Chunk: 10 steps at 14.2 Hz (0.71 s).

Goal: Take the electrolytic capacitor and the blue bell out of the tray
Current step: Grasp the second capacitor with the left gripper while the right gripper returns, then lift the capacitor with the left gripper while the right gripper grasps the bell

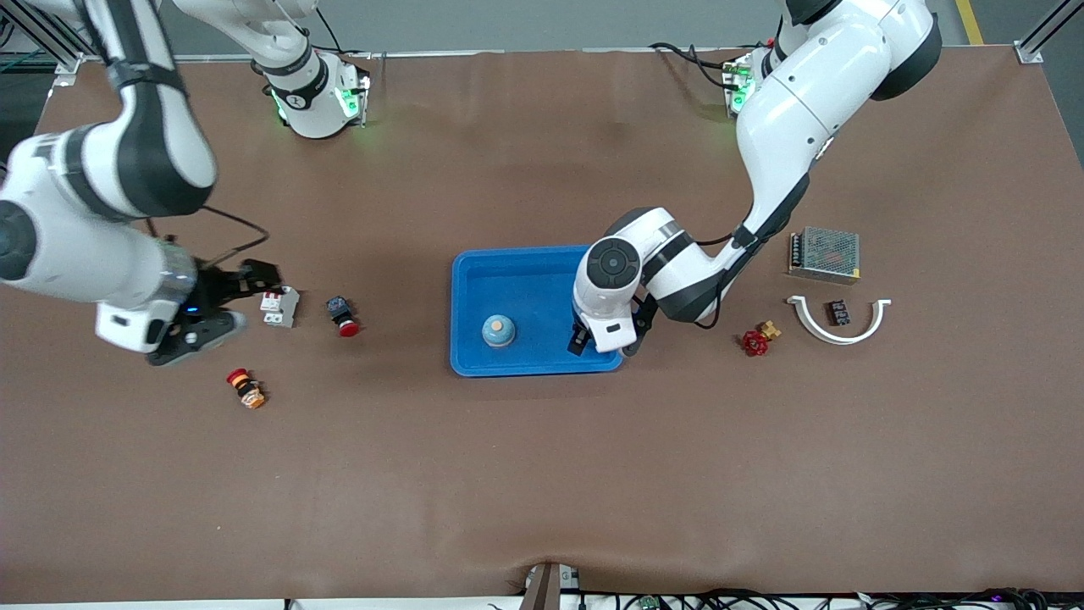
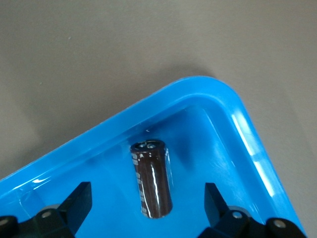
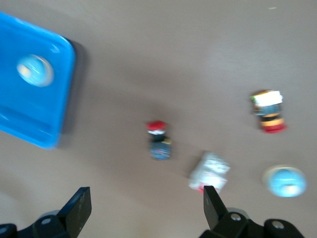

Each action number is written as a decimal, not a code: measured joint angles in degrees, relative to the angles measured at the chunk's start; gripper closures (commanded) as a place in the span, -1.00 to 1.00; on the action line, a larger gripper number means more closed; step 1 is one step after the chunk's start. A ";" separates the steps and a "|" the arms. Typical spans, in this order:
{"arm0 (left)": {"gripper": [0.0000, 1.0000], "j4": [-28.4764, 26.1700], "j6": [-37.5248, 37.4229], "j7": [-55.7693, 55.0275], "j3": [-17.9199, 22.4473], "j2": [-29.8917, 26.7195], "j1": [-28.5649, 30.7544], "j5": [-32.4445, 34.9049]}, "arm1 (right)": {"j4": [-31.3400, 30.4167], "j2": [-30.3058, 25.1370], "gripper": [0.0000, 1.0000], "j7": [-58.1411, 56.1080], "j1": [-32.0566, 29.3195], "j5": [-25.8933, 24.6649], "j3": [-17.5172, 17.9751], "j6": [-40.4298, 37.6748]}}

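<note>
Front view: high camera facing the arm bases, looking steeply down on the whole brown tabletop [image 1: 542,474]. Left wrist view: close, looking down into a corner of the shallow blue plastic tray [image 2: 247,134], which the front view [image 1: 474,356] also shows. Right wrist view: higher over the tabletop [image 3: 198,49], taking in the tray [image 3: 20,124] from farther off; all three views share the tray.

We see a brown mat covering the table [image 1: 542,474], grey floor along its upper edge, aluminium frame posts [image 1: 1037,38] at the corners, and cables [image 1: 762,600] trailing below.
</note>
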 measured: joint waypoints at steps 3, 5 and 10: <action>-0.30 0.03 0.97 -1.47 2.08 0.68 -2.05 0.00 | -0.12 0.04 -1.00 12.16 6.05 2.25 -0.01 3.69; 0.69 0.04 1.59 -1.62 3.30 0.84 -3.25 0.00 | -0.35 0.23 -1.00 18.97 9.48 2.32 -0.03 6.60; 1.00 0.45 1.69 -1.63 3.66 0.84 -3.55 0.00 | -3.95 1.80 -1.00 33.72 17.71 2.38 -0.08 18.35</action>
